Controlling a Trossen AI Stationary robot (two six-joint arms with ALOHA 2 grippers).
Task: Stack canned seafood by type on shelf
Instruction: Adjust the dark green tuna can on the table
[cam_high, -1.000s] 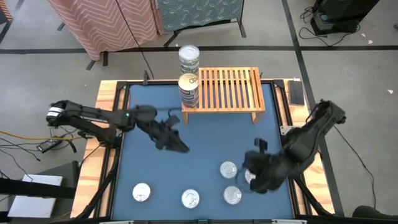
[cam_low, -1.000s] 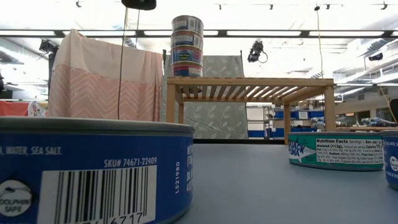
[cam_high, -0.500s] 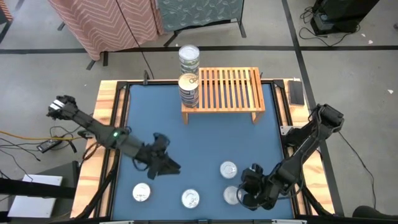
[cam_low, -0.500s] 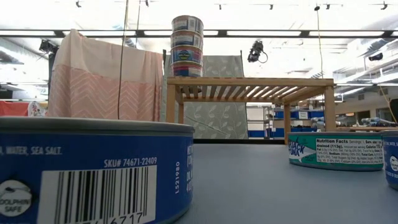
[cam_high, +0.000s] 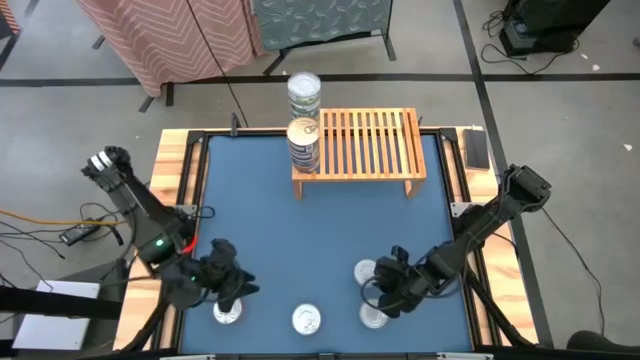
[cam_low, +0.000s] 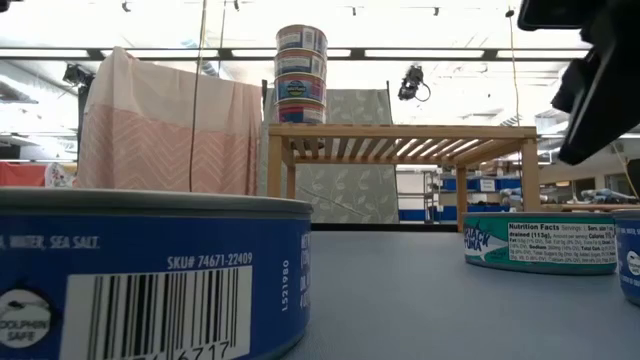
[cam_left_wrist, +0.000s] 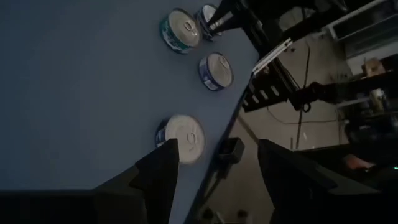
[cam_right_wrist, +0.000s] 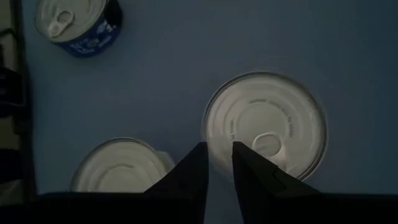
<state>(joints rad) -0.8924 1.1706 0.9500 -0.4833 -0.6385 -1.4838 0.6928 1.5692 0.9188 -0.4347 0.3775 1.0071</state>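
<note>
Presently left pincer (cam_high: 232, 290) spread, positioned above tin (cam_high: 228, 311) on table (cam_high: 320, 230); right pincer (cam_right_wrist: 219, 163) nearly closed, nothing gripped, between two tins.

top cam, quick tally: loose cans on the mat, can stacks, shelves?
Loose cans: 4
Can stacks: 2
Shelf: 1
Total: 7

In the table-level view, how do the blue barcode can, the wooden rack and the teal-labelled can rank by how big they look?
1. Blue barcode can, though it sits right at the camera.
2. Wooden rack, farther back.
3. Teal-labelled can.
This is apparent size only; true sizes surely differ.
</note>
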